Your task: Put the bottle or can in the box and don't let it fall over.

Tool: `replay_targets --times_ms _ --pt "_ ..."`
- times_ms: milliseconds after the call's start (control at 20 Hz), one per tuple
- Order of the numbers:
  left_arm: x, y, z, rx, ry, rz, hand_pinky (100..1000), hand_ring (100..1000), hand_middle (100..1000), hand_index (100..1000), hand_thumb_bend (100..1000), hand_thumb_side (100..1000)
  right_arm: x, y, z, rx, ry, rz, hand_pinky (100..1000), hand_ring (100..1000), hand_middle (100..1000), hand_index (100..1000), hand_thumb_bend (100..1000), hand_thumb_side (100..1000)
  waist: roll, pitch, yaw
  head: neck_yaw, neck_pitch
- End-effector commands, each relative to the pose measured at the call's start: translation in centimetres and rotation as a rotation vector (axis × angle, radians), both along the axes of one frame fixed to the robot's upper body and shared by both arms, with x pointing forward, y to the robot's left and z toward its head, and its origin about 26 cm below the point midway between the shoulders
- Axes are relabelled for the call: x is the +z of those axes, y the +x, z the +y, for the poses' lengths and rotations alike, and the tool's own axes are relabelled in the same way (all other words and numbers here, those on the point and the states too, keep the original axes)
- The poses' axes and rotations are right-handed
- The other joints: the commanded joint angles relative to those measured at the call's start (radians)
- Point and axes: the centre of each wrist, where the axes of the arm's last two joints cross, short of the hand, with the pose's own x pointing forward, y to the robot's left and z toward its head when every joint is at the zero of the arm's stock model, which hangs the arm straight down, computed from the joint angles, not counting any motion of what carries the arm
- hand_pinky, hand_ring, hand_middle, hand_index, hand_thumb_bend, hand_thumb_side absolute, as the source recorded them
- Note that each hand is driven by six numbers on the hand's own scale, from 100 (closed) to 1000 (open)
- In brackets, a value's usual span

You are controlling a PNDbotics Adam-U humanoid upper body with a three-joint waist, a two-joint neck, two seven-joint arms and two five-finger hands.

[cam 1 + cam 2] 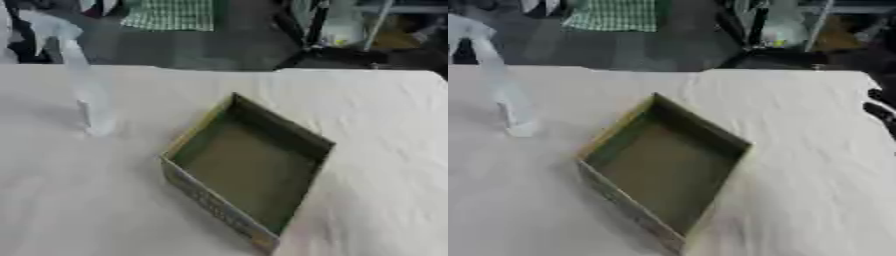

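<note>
Box [249, 172] sits in middle of desk [385, 150], nothing inside. We see pale blurry tall shape [87, 95] at ten o'clock; maybe bottle. Right robot hand [878, 107] at three o'clock edge; grip unclear. Job not started, we think.

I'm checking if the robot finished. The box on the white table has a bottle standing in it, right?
No. The box is empty; the left eye view shows only its bare floor. It does sit on the white table.
</note>
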Motion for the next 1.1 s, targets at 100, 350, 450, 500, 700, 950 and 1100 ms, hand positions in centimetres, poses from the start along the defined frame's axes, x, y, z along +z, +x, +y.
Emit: replay_targets --times_ms 100,350,450,500,700,950,1100 --pt "1.3 -0.2 0.0 -0.032 0.019 -0.052 1000 681 684 842 269 840 1.1 -0.1 -0.2 0.0 -0.032 -0.026 852 834 825 889 100 664 0.003 -0.016 0.0 0.003 -0.001" --pt "1.4 -0.2 -0.1 -0.049 0.006 -0.062 1000 681 685 844 273 839 1.1 -0.1 -0.2 0.001 -0.032 -0.025 853 834 825 890 100 665 0.004 -0.015 0.0 0.006 0.002" --pt "1.2 -0.1 -0.3 -0.081 -0.036 -0.049 1000 679 685 855 282 850 1.1 -0.1 -0.2 0.001 -0.032 -0.024 853 834 825 890 100 665 0.004 -0.015 0.0 0.008 0.004" --pt "1.1 -0.1 -0.4 -0.107 -0.073 -0.039 1000 678 684 861 295 854 1.1 -0.1 -0.2 0.001 -0.032 -0.024 853 834 825 890 100 665 0.003 -0.015 0.0 0.009 0.004" --pt "1.0 -0.1 -0.7 -0.222 -0.24 0.007 947 637 678 875 340 862 1.1 -0.1 -0.1 0.001 -0.031 -0.023 855 834 824 890 100 665 0.003 -0.016 0.0 0.011 0.004" --pt "0.8 0.0 -1.2 -0.38 -0.46 0.113 880 567 629 930 381 887 1.1 -0.1 -0.1 0.002 -0.029 -0.02 856 832 823 890 100 667 0.003 -0.016 0.001 0.011 0.002" --pt "0.6 0.0 -1.4 -0.424 -0.554 0.182 810 503 581 970 403 912 1.0 -0.1 -0.1 0.002 -0.028 -0.017 856 832 824 890 100 668 0.003 -0.016 0.001 0.011 -0.001"
